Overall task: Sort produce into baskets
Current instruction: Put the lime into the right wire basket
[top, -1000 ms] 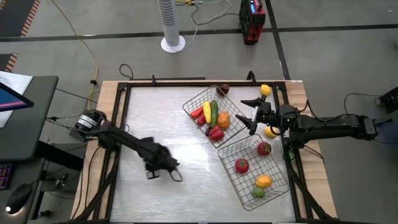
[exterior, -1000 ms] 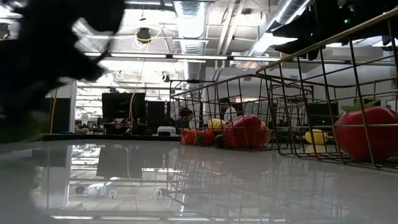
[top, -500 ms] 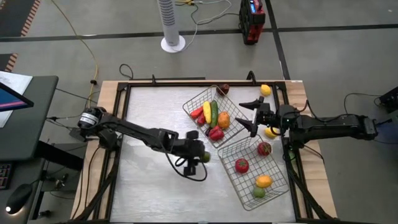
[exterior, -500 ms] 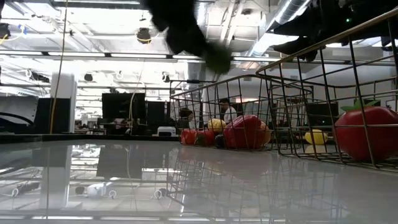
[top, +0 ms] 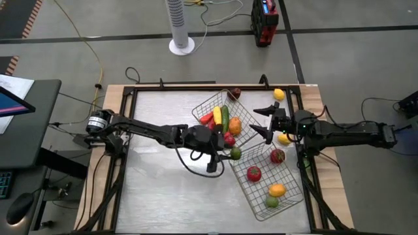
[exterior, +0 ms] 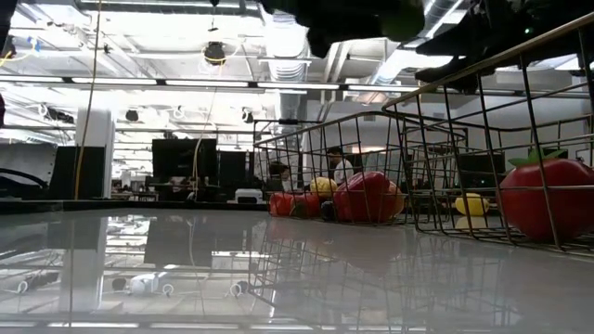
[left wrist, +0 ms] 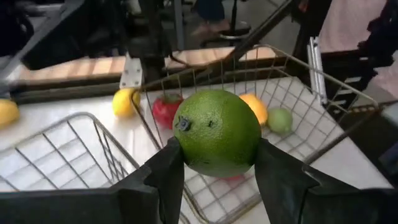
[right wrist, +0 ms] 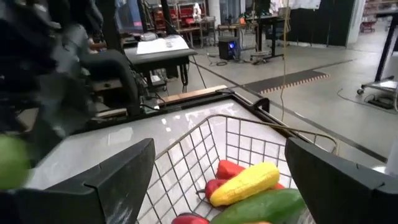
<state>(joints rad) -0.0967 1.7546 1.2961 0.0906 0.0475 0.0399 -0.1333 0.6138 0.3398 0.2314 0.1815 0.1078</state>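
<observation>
The left gripper [top: 230,155] is clamped on a green lime [left wrist: 217,132], one dark finger [left wrist: 168,170] pressed to each side of the fruit, which sits high between the tips with most of its bulk above them. From above, this gripper hangs over the gap where the two wire baskets meet. Just beyond it lies the near basket [top: 291,196], holding a tomato [top: 253,173], a red apple [top: 278,156], an orange piece [top: 277,190] and a small green one [top: 272,202]. To its other side is the far basket [top: 201,105], with a yellow ear of corn [top: 217,117], a cucumber [top: 225,119] and red peppers [top: 226,139].

The right gripper [top: 264,123] waits nearby with its fingers spread wide and nothing between them, hovering at the far basket's edge. A lemon [top: 279,94] and a dark purple piece [top: 234,93] lie loose on the table beyond it.

The main risk, as I judge it, is release over the seam: let go here, the round lime could strike a rim wire and roll off across the glossy table [top: 150,130], or drop among the vegetables. The shallow pinch could also let it slip early. The two arms are close, so a sideways swing might clip the waiting fingers.
</observation>
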